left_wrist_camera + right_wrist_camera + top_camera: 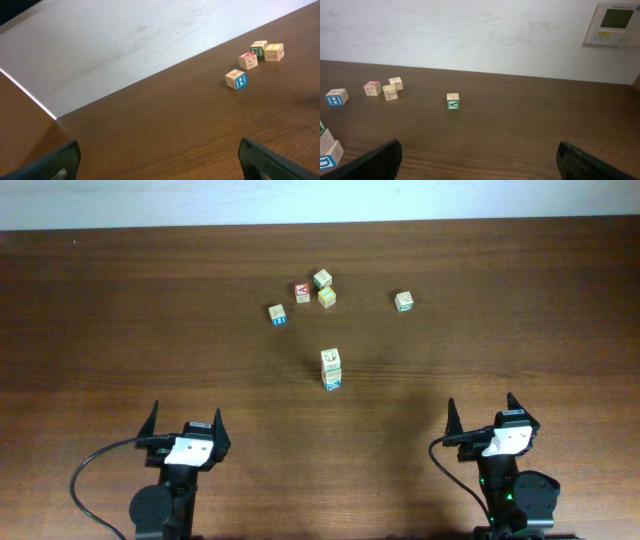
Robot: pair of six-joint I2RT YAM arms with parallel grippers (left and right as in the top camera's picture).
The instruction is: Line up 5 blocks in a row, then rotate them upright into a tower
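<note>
Overhead: left hand [187, 418], right hand [481, 408] wide open, empty, near tabletop [100, 330] edge; blocks [302, 292] scattered well ahead.
Left wrist: blue-H block [236, 79] near red-faced block [248, 60], upper right.
Right wrist: green-V block [452, 101] alone, mid-tabletop.

**Readable letters on the blocks: not many**

Left wrist view, right side of the frame: the H block [236, 79] has a blue "H" on its side face. The same blue "H" shows at the left edge of the right wrist view. Near the middle of that frame, the V block [452, 101] has a green "V". The wall panel [612, 24], upper right, has print too small to read.
</note>
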